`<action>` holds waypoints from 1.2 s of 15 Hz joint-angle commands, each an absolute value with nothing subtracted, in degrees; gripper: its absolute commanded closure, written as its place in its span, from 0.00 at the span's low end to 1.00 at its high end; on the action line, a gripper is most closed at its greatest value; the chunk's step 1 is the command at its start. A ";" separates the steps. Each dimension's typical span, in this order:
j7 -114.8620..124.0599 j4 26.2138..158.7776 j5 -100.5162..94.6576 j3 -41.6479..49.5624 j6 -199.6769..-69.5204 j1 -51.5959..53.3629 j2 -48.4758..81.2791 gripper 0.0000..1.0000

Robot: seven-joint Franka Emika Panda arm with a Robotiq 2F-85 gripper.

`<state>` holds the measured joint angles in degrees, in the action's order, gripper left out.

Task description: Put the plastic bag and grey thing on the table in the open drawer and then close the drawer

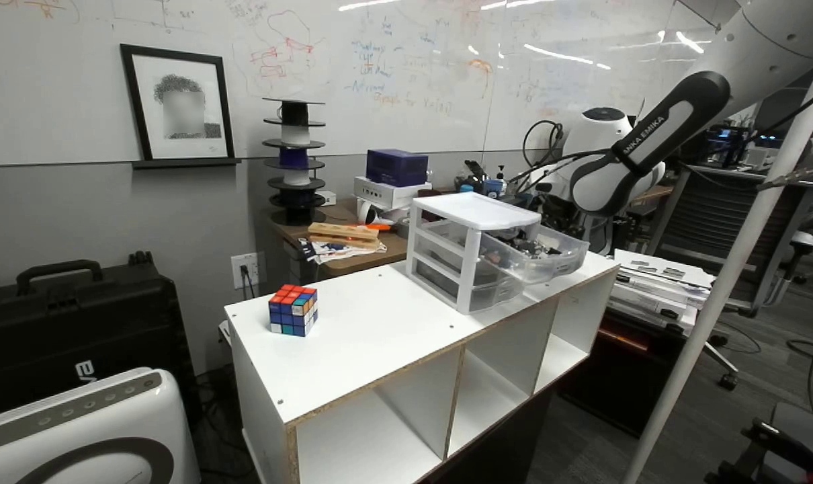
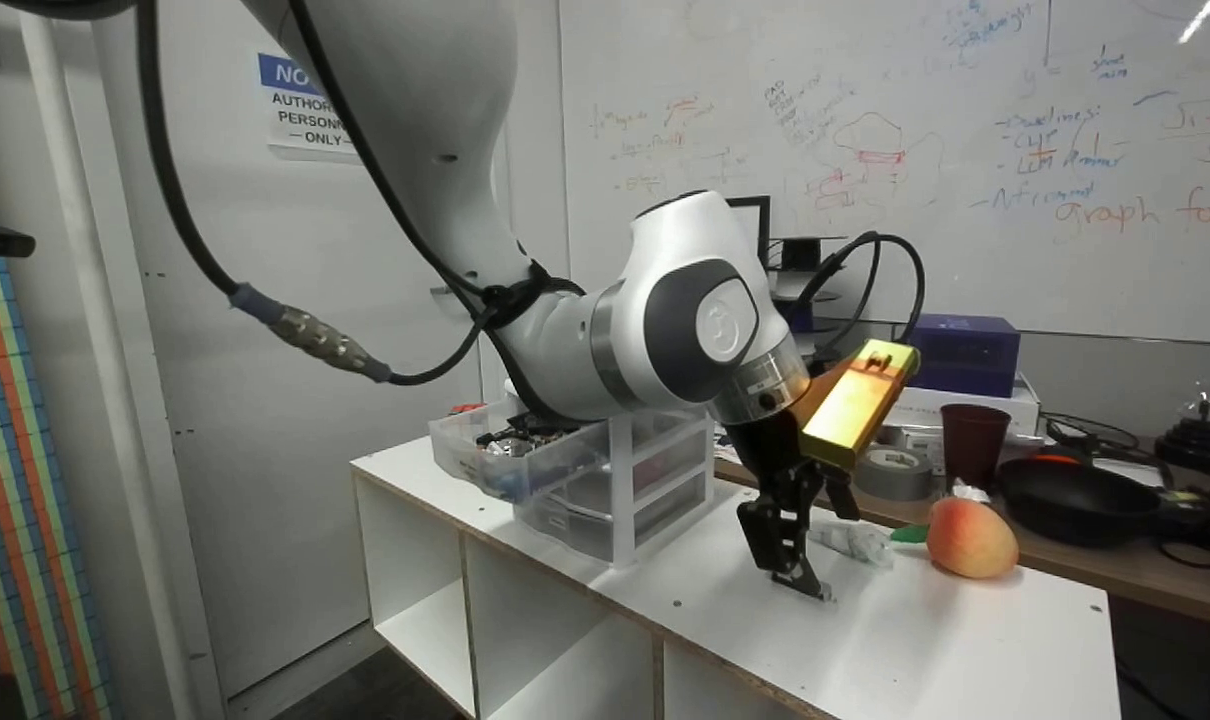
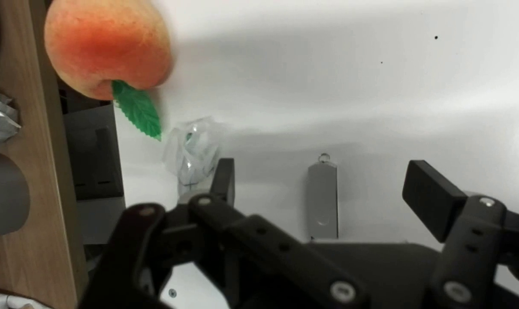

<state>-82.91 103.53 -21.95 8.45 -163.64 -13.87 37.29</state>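
Observation:
The grey thing [image 3: 322,197] is a flat strip with a small ring at one end. It lies on the white table [image 2: 965,650]. My gripper [image 3: 328,184] is open above it, one finger on each side, apart from it. The clear crumpled plastic bag [image 3: 195,148] lies beside one finger, partly hidden by it; it also shows in an exterior view [image 2: 855,542]. There my gripper [image 2: 831,550] is low over the tabletop and leaves most of the grey thing in view. The translucent top drawer [image 2: 485,475] is pulled out and holds dark items; it also shows in an exterior view [image 1: 571,262].
The white chest [image 2: 622,500] stands on the table under my forearm. A peach with a green leaf [image 2: 970,538] lies near the bag. A brown desk [image 3: 40,171] with tape [image 2: 895,472], a cup and a pan adjoins the table. A Rubik's cube [image 1: 292,310] shows in an exterior view.

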 commanded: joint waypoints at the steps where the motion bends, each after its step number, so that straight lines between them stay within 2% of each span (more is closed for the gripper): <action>1: -81.43 100.63 -22.01 8.11 -163.64 -13.62 39.49 0.00; 18: -80.77 87.50 -20.29 4.98 -159.13 -15.25 49.15 0.00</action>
<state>-80.06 90.58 -21.10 6.48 -160.56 -14.50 47.38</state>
